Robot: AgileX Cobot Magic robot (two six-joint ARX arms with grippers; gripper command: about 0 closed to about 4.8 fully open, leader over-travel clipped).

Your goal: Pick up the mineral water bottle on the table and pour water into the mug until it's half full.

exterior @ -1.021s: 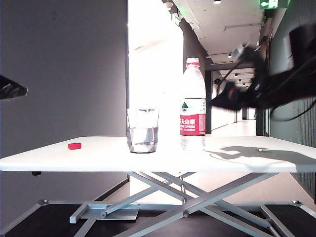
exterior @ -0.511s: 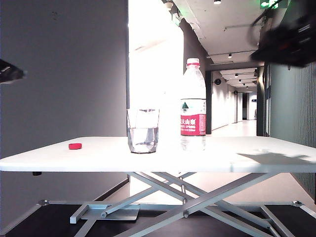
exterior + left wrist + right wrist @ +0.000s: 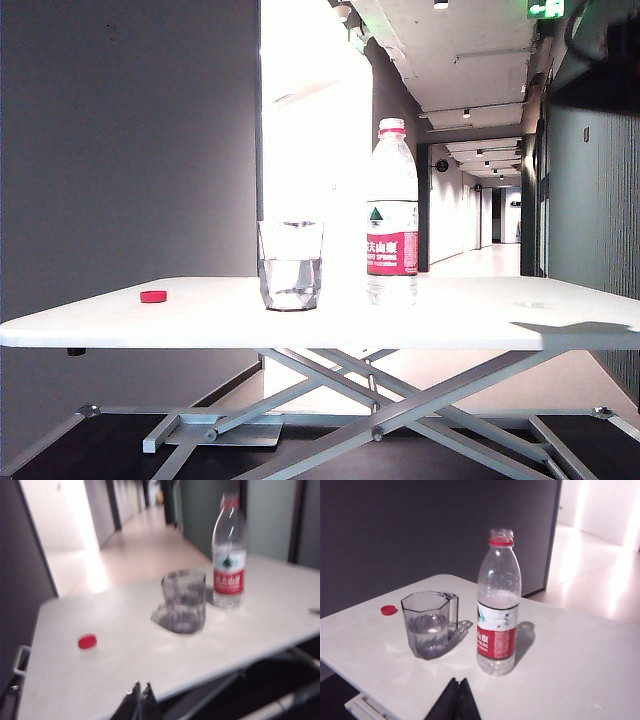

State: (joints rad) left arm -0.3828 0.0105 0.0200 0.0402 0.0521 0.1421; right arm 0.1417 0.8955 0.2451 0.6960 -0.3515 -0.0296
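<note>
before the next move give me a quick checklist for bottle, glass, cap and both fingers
1. Mineral water bottle upright on the table, cap off: ok.
2. Mug upright beside the bottle, apart from it: ok.
3. Water in the mug at half: ok, it looks about half.
4. Red cap lying away from mug and bottle: ok.
5. Right gripper fingers shut, holding nothing, pulled back from the bottle: ok if done, not ok for a re-grasp.
6. Left gripper fingers shut and empty, off the table's near edge: ok.
</note>
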